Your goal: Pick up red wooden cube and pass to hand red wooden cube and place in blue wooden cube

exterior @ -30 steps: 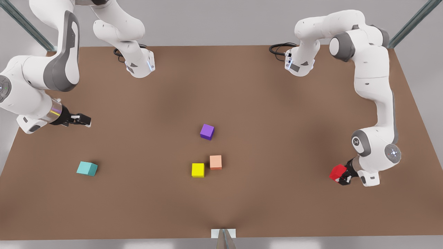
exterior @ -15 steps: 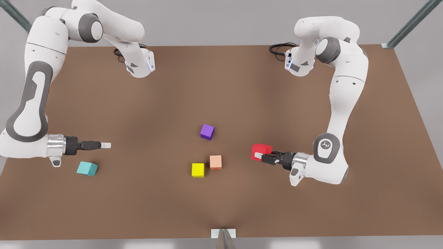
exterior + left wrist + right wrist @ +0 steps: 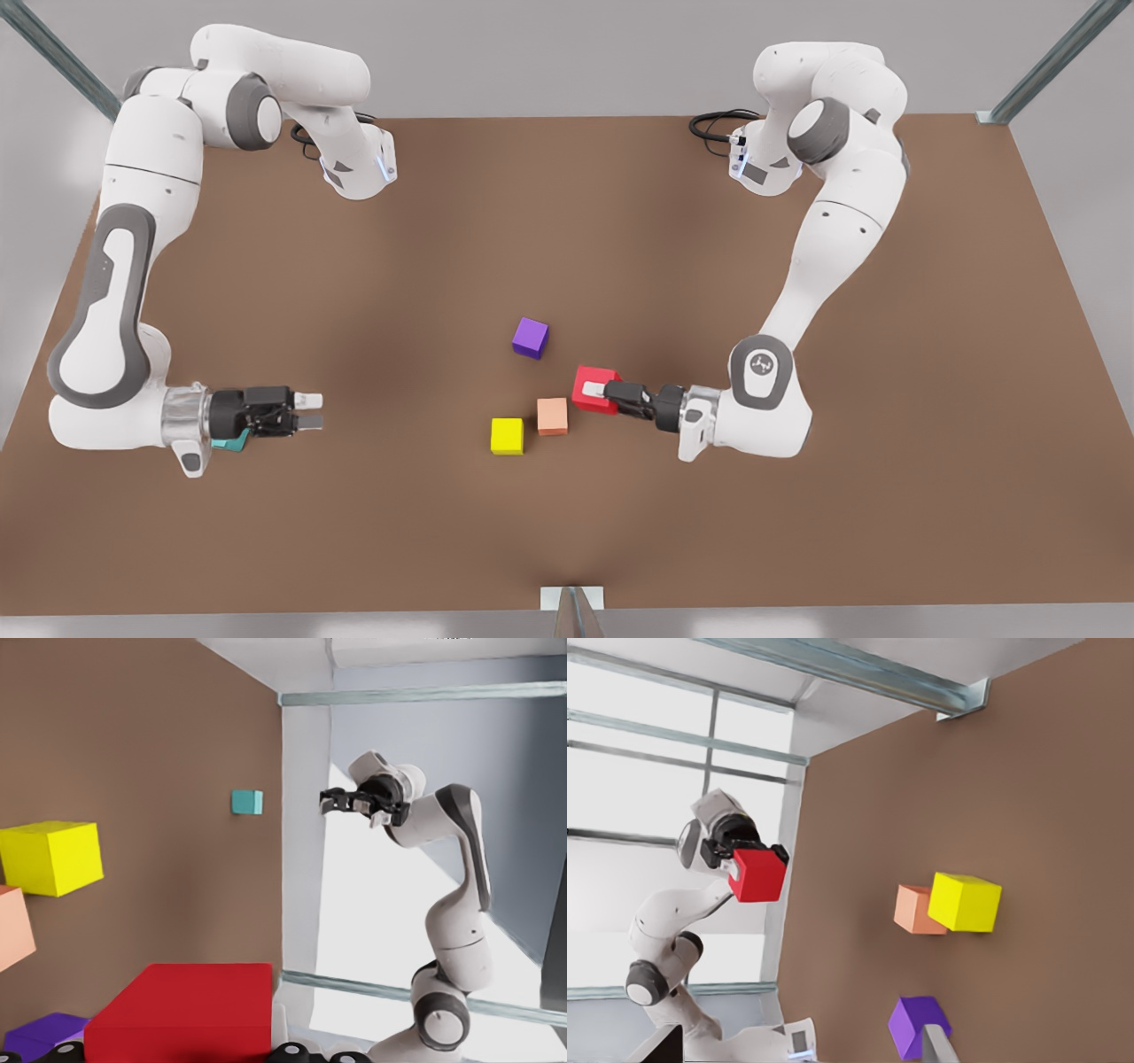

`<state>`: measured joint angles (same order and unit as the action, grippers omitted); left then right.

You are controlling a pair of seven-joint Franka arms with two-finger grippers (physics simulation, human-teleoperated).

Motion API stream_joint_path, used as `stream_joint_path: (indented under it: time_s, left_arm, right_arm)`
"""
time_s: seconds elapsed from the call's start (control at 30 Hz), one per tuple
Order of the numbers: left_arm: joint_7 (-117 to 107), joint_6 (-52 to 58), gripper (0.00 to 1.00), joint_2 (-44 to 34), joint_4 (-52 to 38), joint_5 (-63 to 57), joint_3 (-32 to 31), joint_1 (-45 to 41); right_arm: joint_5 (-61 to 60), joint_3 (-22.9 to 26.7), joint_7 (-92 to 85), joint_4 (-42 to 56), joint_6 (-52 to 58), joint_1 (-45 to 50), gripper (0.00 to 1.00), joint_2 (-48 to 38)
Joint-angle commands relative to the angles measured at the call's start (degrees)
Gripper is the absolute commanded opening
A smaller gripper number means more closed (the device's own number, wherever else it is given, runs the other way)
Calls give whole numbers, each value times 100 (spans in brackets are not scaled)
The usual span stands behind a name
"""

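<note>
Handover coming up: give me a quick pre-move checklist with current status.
1. Red cube clamped in left gripper: ok.
2. Right gripper open to receive: ok.
3. Grippers within handover range: not ok, a wide stretch of table lies between them.
4. Red cube's height over orange cube and yellow cube along the way: cannot tell.
5. Blue cube resting on the table: ok, though in the front view the right gripper's wrist hangs over it.

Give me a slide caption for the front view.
Left gripper carries red wooden cube above table toward open right gripper.
</note>
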<state>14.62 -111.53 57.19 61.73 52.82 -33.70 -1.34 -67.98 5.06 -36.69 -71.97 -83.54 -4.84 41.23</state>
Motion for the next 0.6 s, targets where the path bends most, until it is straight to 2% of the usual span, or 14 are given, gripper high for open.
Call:
stream_joint_path:
  time_s: [0.0,0.2,0.33,0.57]
  left_arm:
    - [2317,-502,56,3,6,245,-14,-25]
    - [2317,-633,56,240,-12,958,-14,-165]
    - [2265,-774,56,275,-12,1318,-14,-174]
    - [1895,-950,56,266,-21,1494,-14,-288]
  right_arm:
    - [-92,-58,-5074,261,-154,36,100,166]
    - [-418,-726,-7237,201,-31,27,100,491]
    - [-840,-840,-7809,34,40,53,100,562]
    - [-1437,-849,-8336,-590,-1639,396,100,228]
